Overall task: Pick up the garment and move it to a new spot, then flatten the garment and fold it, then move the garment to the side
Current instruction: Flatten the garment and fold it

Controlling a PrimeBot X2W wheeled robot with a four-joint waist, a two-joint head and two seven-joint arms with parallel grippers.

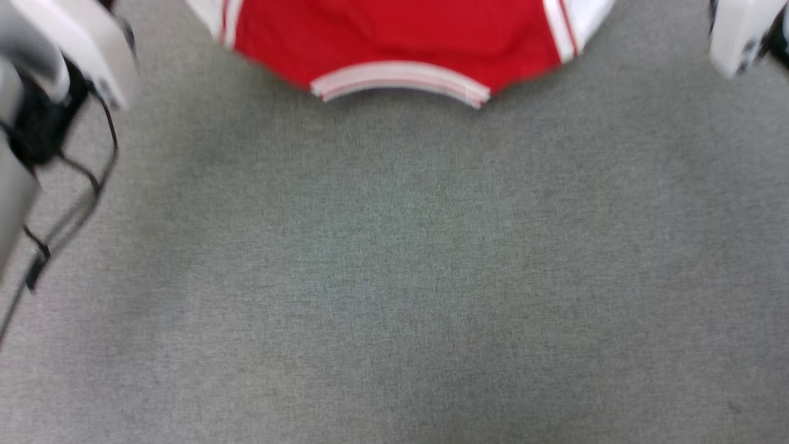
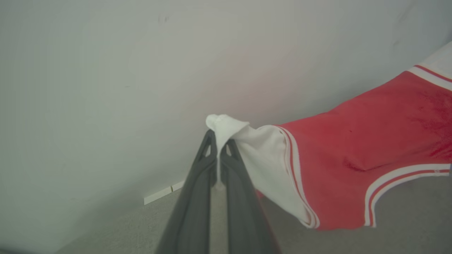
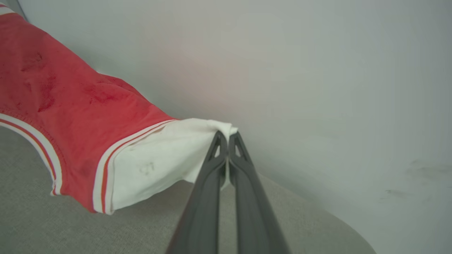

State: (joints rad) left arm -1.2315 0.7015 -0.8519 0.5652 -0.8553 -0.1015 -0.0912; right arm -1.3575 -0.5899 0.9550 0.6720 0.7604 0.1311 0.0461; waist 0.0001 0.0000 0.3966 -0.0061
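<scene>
The garment [image 1: 394,43] hangs at top centre of head frame, above the grey surface [image 1: 394,277]. Left fingers [image 2: 196,190] and right fingers [image 3: 208,187] are each clenched on a white sleeve tip. Thin pinches: pull too hard and one likely slips, so the shirt drops bunched.

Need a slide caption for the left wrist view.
Left gripper, jaws shut on a white sleeve, holds the garment up.

Grey fabric-like surface [image 1: 394,277] w/ faint darker patches.
</scene>
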